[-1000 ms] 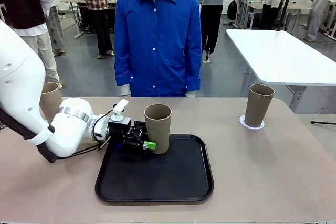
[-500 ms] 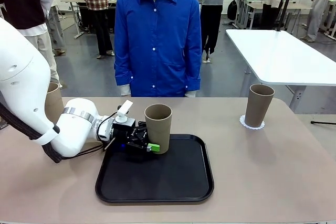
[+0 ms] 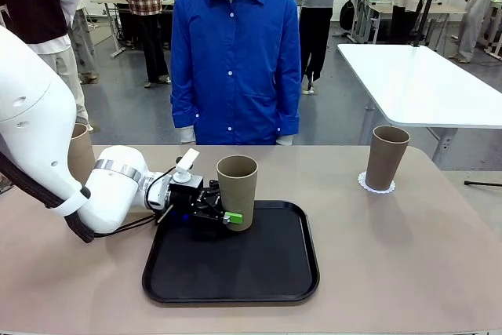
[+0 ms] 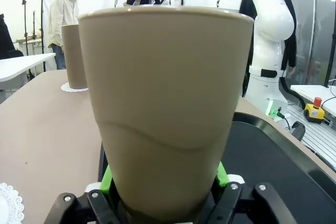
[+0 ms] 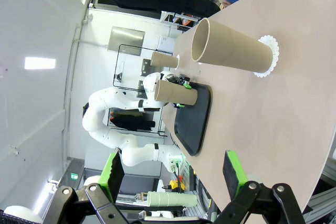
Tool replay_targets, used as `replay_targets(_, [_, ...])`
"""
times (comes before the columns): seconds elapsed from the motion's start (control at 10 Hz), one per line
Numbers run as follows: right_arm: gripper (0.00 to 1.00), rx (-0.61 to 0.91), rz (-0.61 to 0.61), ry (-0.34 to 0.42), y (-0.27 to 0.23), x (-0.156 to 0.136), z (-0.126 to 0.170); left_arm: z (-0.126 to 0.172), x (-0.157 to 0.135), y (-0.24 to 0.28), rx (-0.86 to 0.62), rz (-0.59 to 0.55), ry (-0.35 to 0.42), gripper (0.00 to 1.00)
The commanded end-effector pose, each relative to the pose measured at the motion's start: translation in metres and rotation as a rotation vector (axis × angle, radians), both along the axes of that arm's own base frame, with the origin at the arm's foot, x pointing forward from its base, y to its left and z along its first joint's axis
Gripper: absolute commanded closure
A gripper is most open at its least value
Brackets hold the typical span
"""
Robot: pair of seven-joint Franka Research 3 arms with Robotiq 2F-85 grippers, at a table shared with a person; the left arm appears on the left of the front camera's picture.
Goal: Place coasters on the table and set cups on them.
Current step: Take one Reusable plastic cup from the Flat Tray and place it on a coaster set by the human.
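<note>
A tan cup (image 3: 237,190) stands upright at the back of the black tray (image 3: 235,272), and my left gripper (image 3: 224,215) is shut on its lower part. In the left wrist view this cup (image 4: 168,103) looms close, with the green pads (image 4: 107,178) pressed on both sides of its base. A second cup (image 3: 388,157) stands on a white coaster (image 3: 376,185) at the table's right. A third cup (image 3: 78,152) stands far left, half hidden behind my left arm. One bare coaster (image 4: 7,203) lies on the table (image 3: 408,256). My right gripper (image 5: 173,174) hangs open, holding nothing.
A person in a blue shirt (image 3: 235,52) stands at the far edge, hands partly in sight. A white table (image 3: 416,80) stands behind on the right. The beige tabletop in front of and to the right of the tray is bare.
My left gripper has slid slightly rightward and closed its jaws on the base of the cup in the tray. The cups and the right gripper have stayed put.
</note>
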State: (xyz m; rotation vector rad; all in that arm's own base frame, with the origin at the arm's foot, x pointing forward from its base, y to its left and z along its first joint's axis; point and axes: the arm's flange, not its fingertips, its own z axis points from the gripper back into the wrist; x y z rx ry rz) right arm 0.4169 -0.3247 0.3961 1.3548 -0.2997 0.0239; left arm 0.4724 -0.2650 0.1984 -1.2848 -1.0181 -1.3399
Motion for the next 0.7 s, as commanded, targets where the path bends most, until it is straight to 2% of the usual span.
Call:
replay_targets(0.0, [0.00,-0.003,-0.004,0.003,0.002,-0.001,0.000,-0.001,-0.002,-0.004,-0.002,0.022,-0.050,1.00])
replay_targets(0.2, [0.00,-0.003,-0.004,0.003,0.002,-0.001,0.000,0.003,-0.002,-0.002,0.028,0.029,-0.066,1.00])
replay_targets(0.3, [0.00,-0.003,-0.004,0.003,0.002,-0.001,0.000,0.020,-0.006,0.000,0.100,0.050,-0.016,1.00])
replay_targets(0.4, [0.00,-0.003,-0.004,0.003,0.002,-0.001,0.000,0.044,-0.016,0.003,0.125,0.048,-0.017,1.00])
replay_targets(0.6, [0.00,-0.003,-0.004,0.003,0.002,-0.001,0.000,0.091,-0.025,0.007,0.126,0.044,-0.077,1.00])
